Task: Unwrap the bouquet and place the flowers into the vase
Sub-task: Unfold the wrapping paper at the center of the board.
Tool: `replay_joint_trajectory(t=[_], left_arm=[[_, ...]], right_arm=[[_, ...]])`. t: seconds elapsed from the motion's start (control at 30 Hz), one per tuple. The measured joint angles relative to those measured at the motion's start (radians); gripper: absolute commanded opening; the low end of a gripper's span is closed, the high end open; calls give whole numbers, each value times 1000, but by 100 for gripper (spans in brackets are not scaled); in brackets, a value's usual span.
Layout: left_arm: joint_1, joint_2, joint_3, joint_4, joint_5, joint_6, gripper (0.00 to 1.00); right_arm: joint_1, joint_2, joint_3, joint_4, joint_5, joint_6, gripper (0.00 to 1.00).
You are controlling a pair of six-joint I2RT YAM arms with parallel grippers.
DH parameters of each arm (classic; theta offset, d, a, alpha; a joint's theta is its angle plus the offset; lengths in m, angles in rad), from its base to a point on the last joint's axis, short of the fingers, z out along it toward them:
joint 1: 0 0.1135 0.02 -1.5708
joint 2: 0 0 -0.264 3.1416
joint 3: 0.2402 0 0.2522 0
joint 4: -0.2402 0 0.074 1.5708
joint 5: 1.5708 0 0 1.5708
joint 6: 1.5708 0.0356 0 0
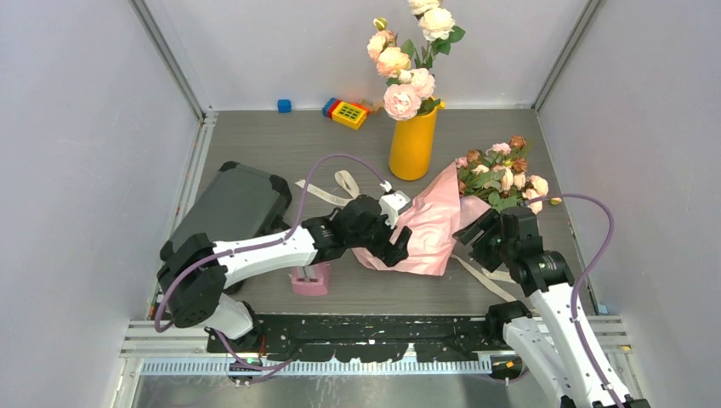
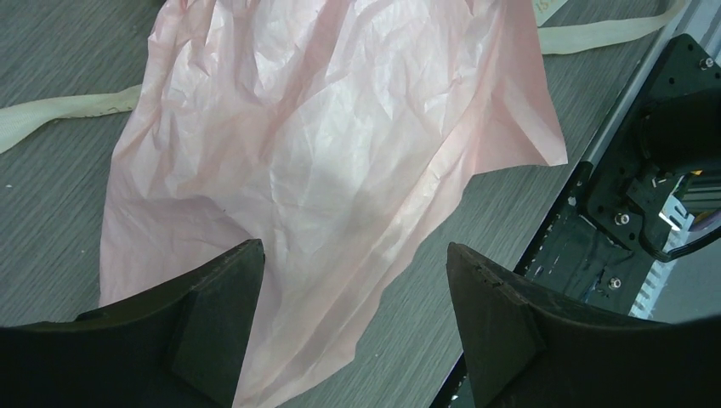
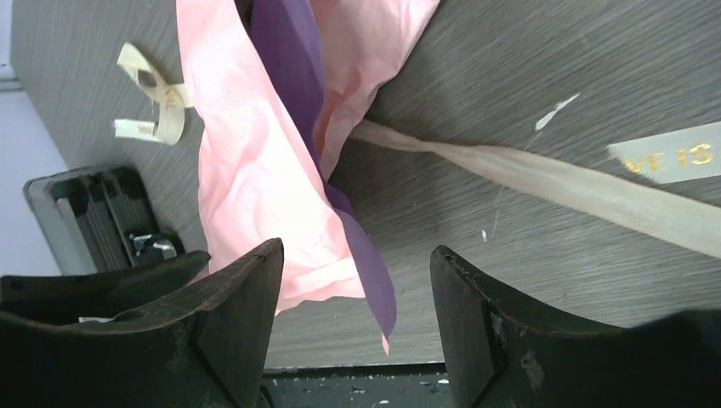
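The bouquet lies on the table right of centre, its crinkled pink paper (image 1: 434, 221) spread loose. The small pink, peach and brown flowers (image 1: 502, 174) stick out at its far right end. My left gripper (image 1: 393, 248) hovers open over the paper's near left corner. In the left wrist view the pink paper (image 2: 323, 153) runs under the open left gripper (image 2: 353, 280), not pinched. My right gripper (image 1: 470, 231) is open at the paper's right edge. In the right wrist view the right gripper (image 3: 357, 289) stands just off a hanging pink and purple paper tip (image 3: 374, 289). The yellow vase (image 1: 413, 144) stands behind, holding big pale roses.
Beige ribbon (image 1: 336, 189) lies loose left of the paper, and more ribbon (image 3: 544, 178) trails to the right. A black case (image 1: 234, 204) sits at the left, a pink block (image 1: 310, 279) near my left arm. Toy blocks (image 1: 347, 112) rest by the back wall.
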Motion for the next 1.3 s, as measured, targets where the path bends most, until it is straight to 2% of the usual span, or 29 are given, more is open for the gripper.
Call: replay_joint_trajectory(t=[0.17, 0.3, 0.37, 0.4, 0.43, 0.57, 0.7, 0.87, 1.1, 1.3], left_arm=[[0, -32, -3, 5, 1, 0, 81], [0, -58, -7, 5, 0, 0, 82], [0, -74, -14, 5, 0, 3, 81], [0, -82, -18, 5, 0, 6, 82], [0, -92, -21, 5, 0, 13, 82], [0, -137, -37, 3, 0, 32, 82], [0, -204, -52, -5, 0, 59, 88], [0, -271, -46, -19, 20, 106, 88], [0, -270, -21, -41, 42, 129, 89], [0, -225, -3, -37, -51, 147, 93]], right_arm=[[0, -48, -94, 52, -87, 31, 67], [0, -29, -155, 117, -129, 53, 59], [0, -10, -177, 158, -146, 66, 42], [0, 0, -186, 179, -155, 70, 37], [0, 14, -195, 205, -168, 79, 26], [0, 80, -199, 284, -212, 104, 3], [0, 128, -172, 324, -237, 119, 0], [0, 205, -84, 398, -251, 142, 0], [43, 369, 24, 547, -259, 200, 0], [128, 468, 144, 612, -229, 219, 0]])
